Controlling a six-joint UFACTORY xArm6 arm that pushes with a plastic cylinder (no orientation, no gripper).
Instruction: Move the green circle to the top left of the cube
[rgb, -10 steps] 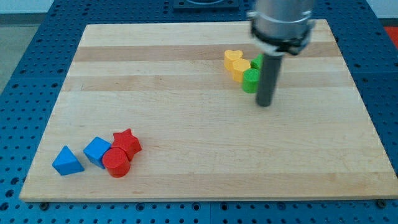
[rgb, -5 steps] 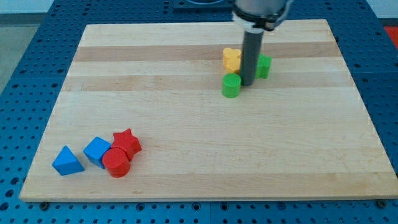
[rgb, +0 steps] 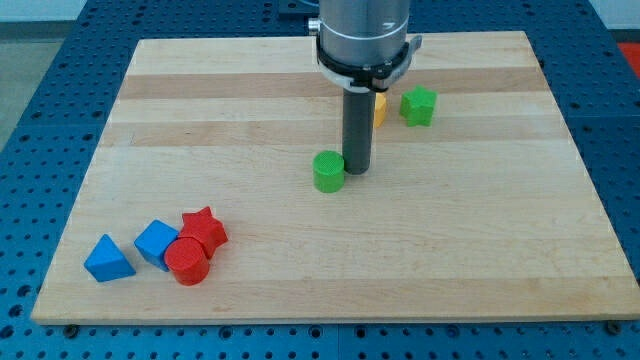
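The board (rgb: 300, 270) lay on the perforated table (rgb: 40, 60). My tip (rgb: 356, 168) stood just right of the circle (rgb: 328, 171), touching it, near the board's middle. The star (rgb: 419, 105) lay toward the top right, another block (rgb: 379, 106) partly hidden behind the rod. At bottom left, triangle (rgb: 108, 259), cube (rgb: 156, 243), cylinder (rgb: 187, 261) and second star (rgb: 205, 229) clustered together.

One high front view looks down on the whole board (rgb: 120, 130).
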